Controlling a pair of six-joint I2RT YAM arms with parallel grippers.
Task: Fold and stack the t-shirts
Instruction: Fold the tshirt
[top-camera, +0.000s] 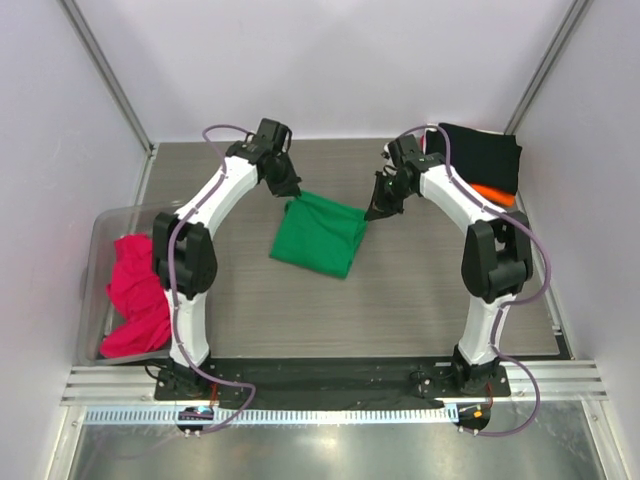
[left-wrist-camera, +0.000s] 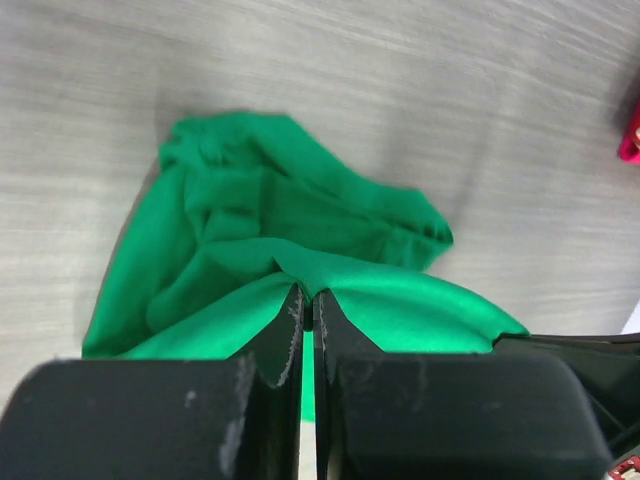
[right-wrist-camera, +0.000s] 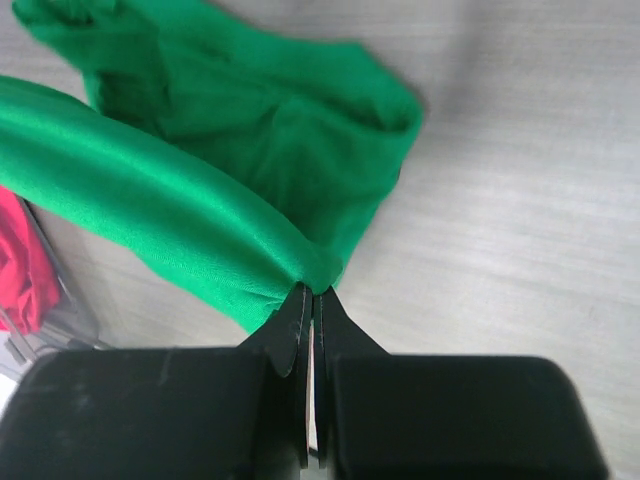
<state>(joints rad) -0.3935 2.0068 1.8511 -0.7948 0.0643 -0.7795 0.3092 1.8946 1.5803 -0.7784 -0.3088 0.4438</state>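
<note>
We look down on a grey wood-grain tabletop (top-camera: 420, 310), closed in on three sides by plain pale walls (top-camera: 330, 60). A metal post (top-camera: 105, 70) rises from the far left corner and a second post (top-camera: 546, 65) from the far right. An aluminium rail (top-camera: 110, 385) runs along the near edge, and a brushed metal sheet (top-camera: 330, 450) beyond it catches a soft glare. The light is even.

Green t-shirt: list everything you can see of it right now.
The green t-shirt is plain bright green, soft thin cloth, no print visible. It lies bunched and partly folded on the grey wood-grain table, with its far edge held at both ends: the left gripper is shut on one corner, the right gripper on the other. Loose folds sag beneath that edge. Nothing else touches it; sleeves and collar cannot be made out.
</note>
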